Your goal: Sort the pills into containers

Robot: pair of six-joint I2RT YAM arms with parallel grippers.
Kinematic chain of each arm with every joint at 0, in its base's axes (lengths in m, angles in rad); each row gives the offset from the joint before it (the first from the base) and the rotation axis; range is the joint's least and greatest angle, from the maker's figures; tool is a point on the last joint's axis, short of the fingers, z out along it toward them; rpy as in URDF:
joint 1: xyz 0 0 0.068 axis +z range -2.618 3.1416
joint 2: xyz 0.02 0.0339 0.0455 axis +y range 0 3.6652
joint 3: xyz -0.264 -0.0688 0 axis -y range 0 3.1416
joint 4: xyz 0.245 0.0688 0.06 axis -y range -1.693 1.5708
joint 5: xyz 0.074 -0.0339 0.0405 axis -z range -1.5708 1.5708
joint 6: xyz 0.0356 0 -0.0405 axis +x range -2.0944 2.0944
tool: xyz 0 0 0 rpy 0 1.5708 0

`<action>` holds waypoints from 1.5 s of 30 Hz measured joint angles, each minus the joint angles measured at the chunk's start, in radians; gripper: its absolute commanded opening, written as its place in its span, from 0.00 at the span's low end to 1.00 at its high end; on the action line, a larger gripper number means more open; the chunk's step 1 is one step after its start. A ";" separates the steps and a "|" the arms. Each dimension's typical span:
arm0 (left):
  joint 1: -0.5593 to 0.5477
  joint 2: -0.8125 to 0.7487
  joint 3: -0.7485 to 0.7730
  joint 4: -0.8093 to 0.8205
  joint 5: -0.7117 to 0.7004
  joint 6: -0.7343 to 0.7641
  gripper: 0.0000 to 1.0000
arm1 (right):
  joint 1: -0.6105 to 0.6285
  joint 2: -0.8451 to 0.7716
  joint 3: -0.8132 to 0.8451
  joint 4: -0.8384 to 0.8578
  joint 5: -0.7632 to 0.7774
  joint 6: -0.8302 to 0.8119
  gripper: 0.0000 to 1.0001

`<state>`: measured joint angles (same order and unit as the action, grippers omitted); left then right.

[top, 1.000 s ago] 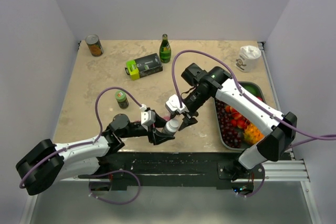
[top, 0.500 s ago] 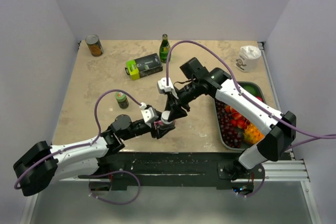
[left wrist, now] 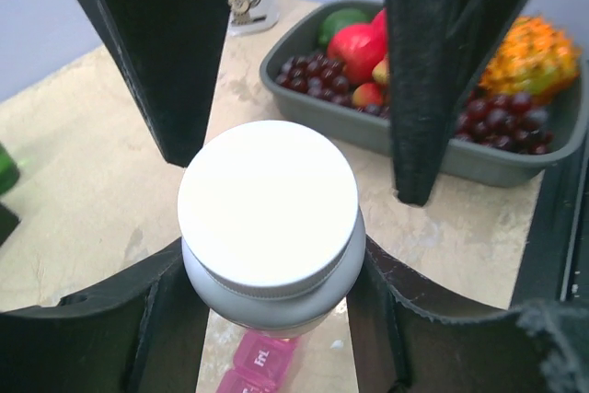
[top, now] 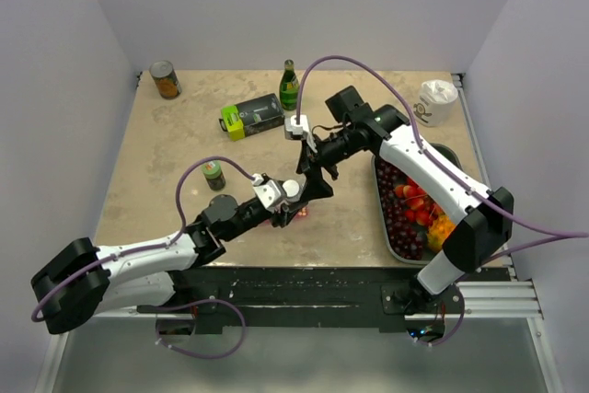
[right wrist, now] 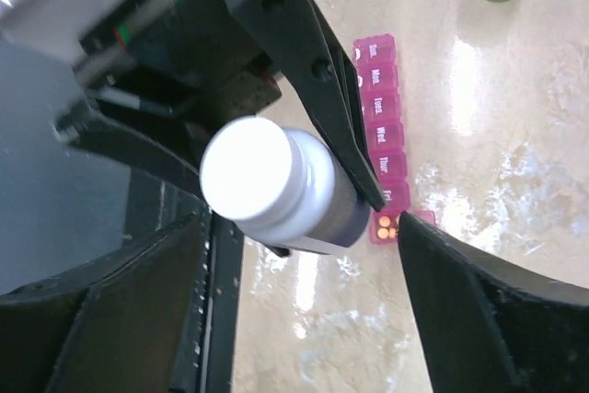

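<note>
My left gripper (top: 288, 198) is shut on the grey body of a small white-capped bottle (top: 292, 189), held above the table; it also shows in the left wrist view (left wrist: 267, 209) and the right wrist view (right wrist: 267, 186). My right gripper (top: 313, 183) is open, its two fingers (left wrist: 166, 52) standing either side of the cap without touching it. The pink pill-organiser strip (right wrist: 381, 135) lies on the table under the bottle. Its end compartment is open with orange pills (right wrist: 386, 225) inside. Only one end of the strip shows below the bottle in the left wrist view (left wrist: 260, 361).
A dark fruit tray (top: 384, 227) stands at the right. A small green-lidded jar (top: 213, 174) is left of the grippers. At the back are a can (top: 166, 80), a green-and-black box (top: 253, 117), a green bottle (top: 290, 86) and a white cup (top: 435, 101).
My left gripper has carried the bottle farther from the near edge. My right gripper has drawn back with it and turned, staying around the cap.
</note>
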<state>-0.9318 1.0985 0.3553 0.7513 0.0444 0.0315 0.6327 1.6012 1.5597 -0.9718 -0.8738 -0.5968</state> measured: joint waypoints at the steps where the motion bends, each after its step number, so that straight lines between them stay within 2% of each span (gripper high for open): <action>1: 0.003 -0.015 0.000 0.002 0.021 0.002 0.00 | -0.001 -0.002 0.007 -0.021 0.001 -0.039 0.93; 9: 0.016 -0.042 0.000 -0.014 0.169 -0.003 0.00 | 0.015 -0.024 0.013 -0.117 -0.007 -0.250 0.91; 19: 0.040 -0.011 0.026 -0.034 0.294 -0.046 0.00 | 0.086 -0.024 0.013 -0.128 -0.011 -0.293 0.74; 23: 0.046 0.004 0.036 -0.035 0.324 -0.061 0.00 | 0.087 -0.022 0.013 -0.123 -0.009 -0.286 0.56; 24: 0.047 0.006 0.036 -0.036 0.327 -0.065 0.00 | 0.087 -0.020 0.013 -0.122 -0.007 -0.280 0.41; 26: 0.056 0.011 0.037 -0.043 0.332 -0.073 0.00 | 0.089 -0.019 0.013 -0.121 -0.005 -0.266 0.31; 27: 0.058 0.012 0.037 -0.044 0.336 -0.074 0.00 | 0.089 -0.018 0.013 -0.117 -0.003 -0.267 0.20; 28: 0.060 0.013 0.037 -0.046 0.339 -0.081 0.00 | 0.089 -0.018 0.013 -0.118 -0.003 -0.264 0.15; 29: 0.061 0.013 0.038 -0.048 0.342 -0.088 0.03 | 0.089 -0.018 0.013 -0.117 -0.003 -0.262 0.13; 31: 0.064 0.012 0.040 -0.052 0.343 -0.092 0.15 | 0.090 -0.018 0.013 -0.113 -0.003 -0.241 0.10; 32: 0.066 0.011 0.040 -0.053 0.341 -0.093 0.30 | 0.090 -0.018 0.010 -0.106 -0.003 -0.229 0.09; 34: 0.068 0.002 0.040 -0.068 0.340 -0.098 0.46 | 0.089 -0.018 -0.001 -0.085 -0.007 -0.207 0.08; 35: 0.071 -0.005 0.040 -0.080 0.338 -0.100 0.61 | 0.087 -0.021 -0.013 -0.064 -0.012 -0.194 0.08; 37: 0.078 -0.018 0.039 -0.102 0.337 -0.103 0.77 | 0.079 -0.027 -0.034 -0.031 -0.027 -0.172 0.07; 38: 0.080 -0.026 0.039 -0.104 0.331 -0.105 0.92 | 0.069 -0.027 -0.040 -0.016 -0.033 -0.156 0.07; 40: 0.090 -0.053 0.039 -0.104 0.317 -0.113 0.99 | 0.044 -0.027 -0.046 0.005 -0.040 -0.133 0.07; 45: 0.110 -0.135 0.040 -0.130 0.280 -0.118 0.99 | -0.098 -0.037 -0.071 0.083 -0.070 -0.076 0.07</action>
<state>-0.8215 0.9634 0.3958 0.6209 0.3244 -0.0864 0.5343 1.5642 1.4887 -0.8890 -0.9440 -0.6731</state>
